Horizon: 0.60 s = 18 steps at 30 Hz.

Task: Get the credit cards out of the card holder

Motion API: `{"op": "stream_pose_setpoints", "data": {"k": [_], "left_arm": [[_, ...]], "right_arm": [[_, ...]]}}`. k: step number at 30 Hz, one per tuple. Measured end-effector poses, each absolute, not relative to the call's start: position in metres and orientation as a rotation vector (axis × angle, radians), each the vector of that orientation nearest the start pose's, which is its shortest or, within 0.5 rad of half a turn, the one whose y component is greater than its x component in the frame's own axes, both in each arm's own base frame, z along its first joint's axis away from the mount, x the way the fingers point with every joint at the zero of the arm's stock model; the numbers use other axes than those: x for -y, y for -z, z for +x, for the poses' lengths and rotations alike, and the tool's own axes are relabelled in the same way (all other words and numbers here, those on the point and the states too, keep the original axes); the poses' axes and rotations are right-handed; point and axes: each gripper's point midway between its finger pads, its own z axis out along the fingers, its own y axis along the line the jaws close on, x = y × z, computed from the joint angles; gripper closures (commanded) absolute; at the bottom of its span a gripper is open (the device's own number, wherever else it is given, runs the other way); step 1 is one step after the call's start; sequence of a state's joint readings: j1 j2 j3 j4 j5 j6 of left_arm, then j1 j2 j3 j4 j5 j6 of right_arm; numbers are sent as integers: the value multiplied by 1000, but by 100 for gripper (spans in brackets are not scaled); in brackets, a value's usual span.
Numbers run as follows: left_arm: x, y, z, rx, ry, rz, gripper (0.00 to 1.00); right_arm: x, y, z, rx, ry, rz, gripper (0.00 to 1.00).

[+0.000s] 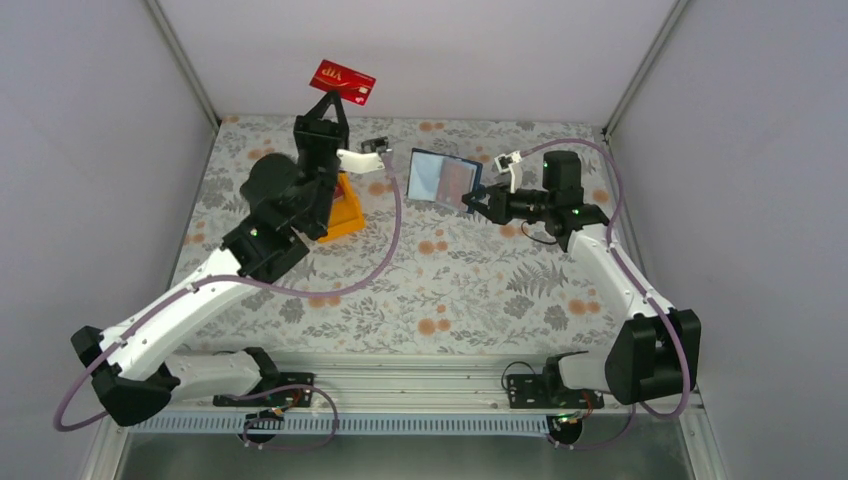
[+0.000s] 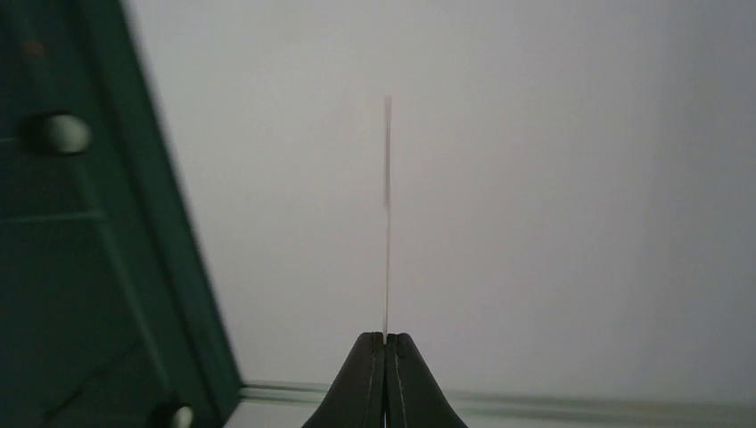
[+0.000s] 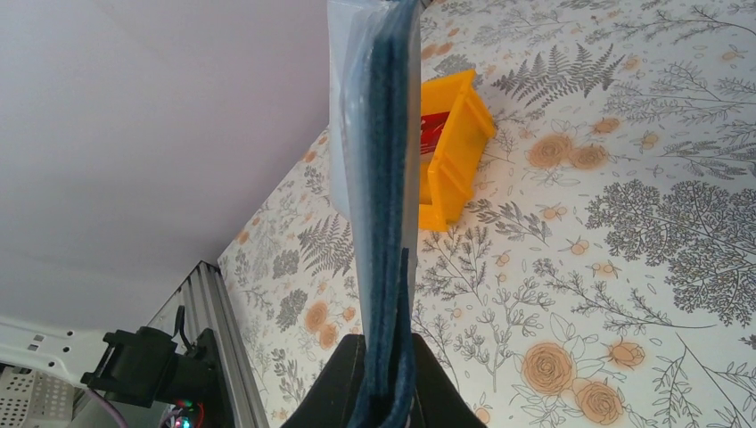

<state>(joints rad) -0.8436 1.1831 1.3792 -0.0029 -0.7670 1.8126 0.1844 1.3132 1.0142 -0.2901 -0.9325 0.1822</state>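
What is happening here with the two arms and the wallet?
The left gripper is shut on a red card and holds it up in the air, clear of the table. The right gripper is shut on the edge of the blue wallet and holds it off the table. Something red, probably another card, lies in the orange tray.

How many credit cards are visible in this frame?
2 credit cards: one raised, pinched in the left gripper; another lies in the orange tray. More may hide in the card holder the right gripper holds.
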Motion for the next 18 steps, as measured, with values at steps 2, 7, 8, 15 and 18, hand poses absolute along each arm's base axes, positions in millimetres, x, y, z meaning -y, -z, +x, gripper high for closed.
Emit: {"op": "stream_pose_setpoints", "data": {"k": [2, 7, 8, 15, 18], "left_arm": [[182, -516, 307, -888, -1310, 1124, 98], [197, -562, 289, -649, -1310, 893, 98], [198, -568, 285, -625, -1308, 860, 98], [185, -604, 260, -529, -1309, 659, 98], [180, -607, 257, -531, -1308, 628, 98]], "right_arm": [[-200, -256, 319, -2048, -1213, -558, 96], [-200, -259, 316, -2042, -1211, -567, 96], [-200, -259, 316, -2039, -1211, -569, 96], [-200, -261, 314, -2031, -1212, -579, 96], [-200, -261, 313, -2033, -1212, -578, 96]]}}
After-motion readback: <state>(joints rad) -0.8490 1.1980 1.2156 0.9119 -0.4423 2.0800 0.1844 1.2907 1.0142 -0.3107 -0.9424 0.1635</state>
